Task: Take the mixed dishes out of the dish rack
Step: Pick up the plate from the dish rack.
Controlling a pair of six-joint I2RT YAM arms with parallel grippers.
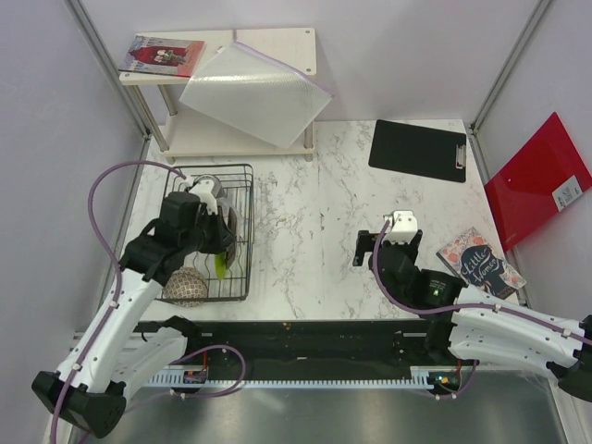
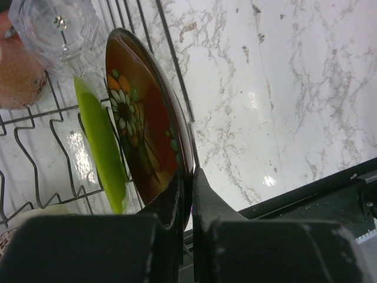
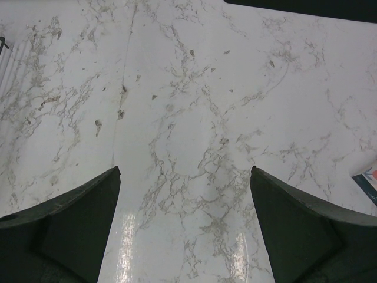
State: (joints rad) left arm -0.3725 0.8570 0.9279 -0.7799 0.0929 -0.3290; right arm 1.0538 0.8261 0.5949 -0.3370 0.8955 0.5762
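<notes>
Left claw (image 2: pixel 189 177) is pinching shut on the rim of the red patterned plate (image 2: pixel 141 118), which is standing on edge in the dish rack (image 1: pixel 242 277) right beside the lime-green plate (image 2: pixel 103 147), with the clear glass (image 2: pixel 56 32) sitting near them. Right claw (image 3: pixel 184 171) is hanging wide open over the marble bench (image 3: pixel 177 88), holding nothing.

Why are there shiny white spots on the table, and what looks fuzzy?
Right wrist view: light glare on the marble table, low down. Left wrist view: clear glass blurry, red patterned plate sharper. Top view: even light.
</notes>
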